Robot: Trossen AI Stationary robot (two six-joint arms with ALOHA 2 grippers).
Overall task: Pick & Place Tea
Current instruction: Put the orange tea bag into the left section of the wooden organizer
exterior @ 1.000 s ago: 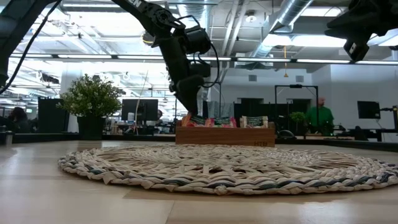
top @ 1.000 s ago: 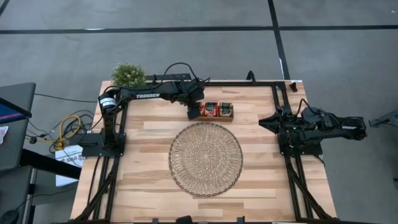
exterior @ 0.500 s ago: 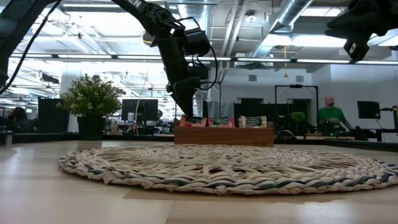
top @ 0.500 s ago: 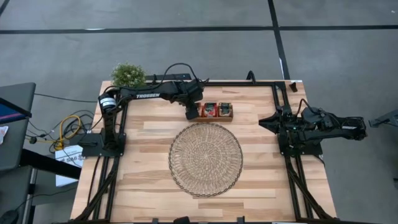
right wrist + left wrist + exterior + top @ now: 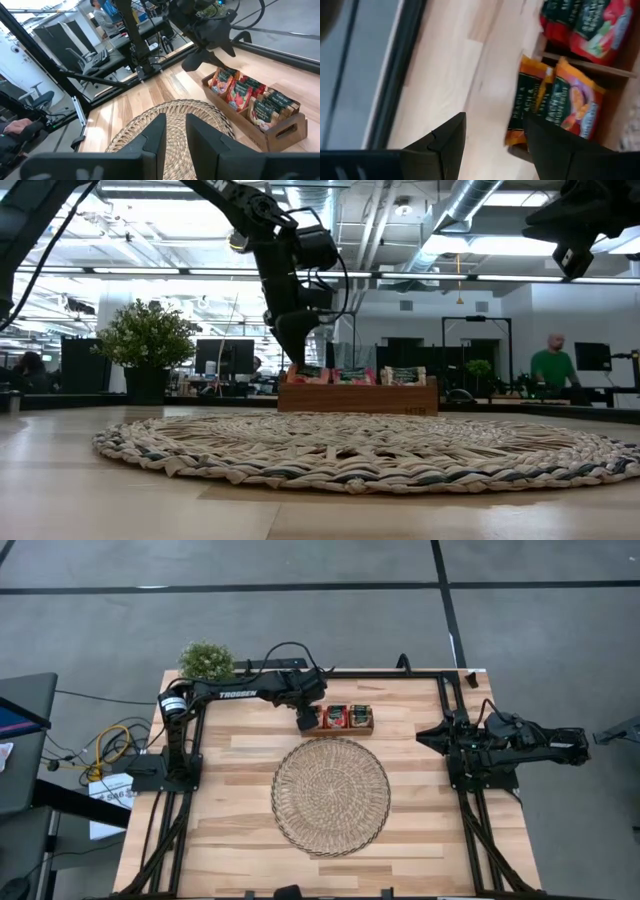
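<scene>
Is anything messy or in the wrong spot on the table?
Nothing stands out. The tea sachets stand neatly in the wooden tray, and the straw mat lies flat. The left gripper hangs open at the tray's end; the right gripper waits aside.

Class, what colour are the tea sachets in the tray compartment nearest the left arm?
Orange with dark green panels, clearest in the left wrist view.

The left gripper covers the left end of the wooden tray from above, hiding the tea packets there. In the left wrist view, the tray and packets run off the picture's edge. From table height, the tray's front wall hides the packets' lower parts. Packet lettering is blurred but partly readable.
</scene>
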